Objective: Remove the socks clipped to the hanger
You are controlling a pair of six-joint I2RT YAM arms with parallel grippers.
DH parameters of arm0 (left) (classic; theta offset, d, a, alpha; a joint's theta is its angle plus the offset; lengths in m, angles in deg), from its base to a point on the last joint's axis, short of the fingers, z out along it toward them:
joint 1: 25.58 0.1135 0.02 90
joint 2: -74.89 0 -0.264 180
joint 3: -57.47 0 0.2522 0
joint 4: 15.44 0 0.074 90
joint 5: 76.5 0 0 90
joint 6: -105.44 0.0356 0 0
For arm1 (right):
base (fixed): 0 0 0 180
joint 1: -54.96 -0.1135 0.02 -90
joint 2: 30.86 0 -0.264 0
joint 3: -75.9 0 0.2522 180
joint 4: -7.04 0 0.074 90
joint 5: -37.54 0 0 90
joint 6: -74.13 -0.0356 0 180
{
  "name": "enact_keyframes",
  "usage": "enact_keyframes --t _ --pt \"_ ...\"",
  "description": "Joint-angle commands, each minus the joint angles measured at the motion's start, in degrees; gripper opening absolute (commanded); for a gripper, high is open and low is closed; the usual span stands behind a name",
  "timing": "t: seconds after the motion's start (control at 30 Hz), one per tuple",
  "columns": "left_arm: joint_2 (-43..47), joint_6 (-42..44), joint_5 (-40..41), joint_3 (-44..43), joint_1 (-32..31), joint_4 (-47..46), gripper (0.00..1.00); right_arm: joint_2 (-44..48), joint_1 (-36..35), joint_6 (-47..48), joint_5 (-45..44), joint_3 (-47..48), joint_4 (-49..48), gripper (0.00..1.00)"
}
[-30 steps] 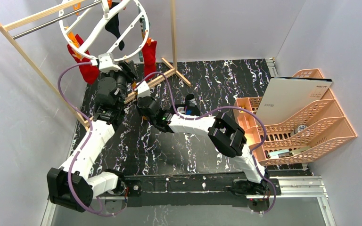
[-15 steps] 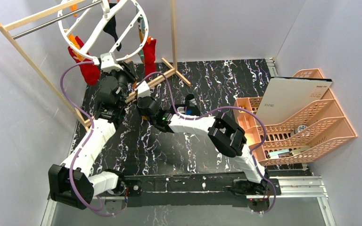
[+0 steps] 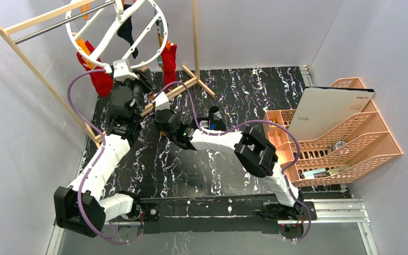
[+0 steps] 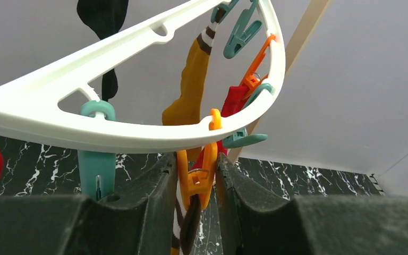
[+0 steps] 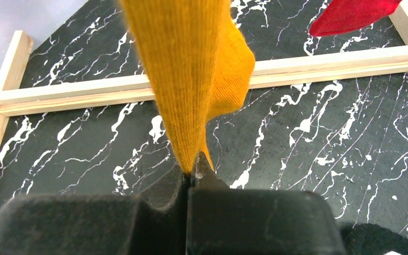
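The white round hanger (image 3: 73, 38) hangs from the rack's rod at the back left, and its rim (image 4: 138, 141) crosses the left wrist view. My left gripper (image 4: 196, 180) is raised just under that rim, shut on an orange clip (image 4: 199, 178) that bites a brown-striped sock cuff (image 4: 188, 223). Lower down, my right gripper (image 5: 194, 167) is shut on the toe end of a mustard sock (image 5: 186, 69) hanging from above. Two red socks (image 3: 100, 79) (image 3: 168, 58) and a black sock (image 3: 127, 32) stay clipped on. A second mustard sock (image 4: 191, 90) hangs at the far rim.
The wooden rack's base bars (image 5: 308, 66) lie on the black marbled table right behind the right gripper. A teal clip (image 4: 95, 164) hangs beside the left fingers. A peach file tray (image 3: 345, 143) holding a white board stands at the right. A dark item (image 3: 215, 114) lies by the right forearm.
The left jaws have narrowed onto the orange clip. The hanger ring has stayed in about the same place. The right gripper has kept its hold on the mustard sock and stayed in place.
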Motion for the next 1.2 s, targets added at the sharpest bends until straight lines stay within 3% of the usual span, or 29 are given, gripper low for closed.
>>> enact_keyframes --t 0.0,0.3,0.63,0.67,0.73,0.77,0.9,1.03,1.17 --pt "2.9 1.51 0.81 -2.3 -0.2 -1.13 0.0 0.68 -0.4 -0.42 -0.16 -2.51 1.2 0.01" --pt "5.75 5.02 2.3 -3.64 -0.08 2.83 0.0 10.02 -0.24 -0.38 -6.16 -16.56 0.82 0.01" --pt "13.32 13.47 9.67 -4.11 0.07 11.41 0.0 25.62 4.06 -0.7 -15.75 -29.89 8.98 0.01" --pt "13.9 13.65 10.66 -4.01 0.15 11.77 0.0 26.72 4.65 -0.69 -15.85 -30.44 10.12 0.17" --pt "14.87 16.1 12.24 -3.68 0.19 12.28 0.0 28.62 5.62 0.64 -15.01 -31.66 11.0 0.73" --pt "15.17 16.7 12.98 -3.63 0.19 12.6 0.03 29.38 5.96 1.62 -14.58 -32.31 10.66 0.95" --pt "15.77 18.91 16.06 -3.31 0.37 13.17 0.06 31.95 7.02 6.25 -7.93 -33.93 6.82 0.98" --pt "15.18 21.78 19.18 -2.98 0.98 12.54 0.18 36.2 9.77 6.82 9.5 -36.19 -1.38 0.98" --pt "13.33 23.75 20.23 -2.96 2.69 11.36 0.56 35.01 10.83 6.83 21.87 -32.38 -4.8 0.98"
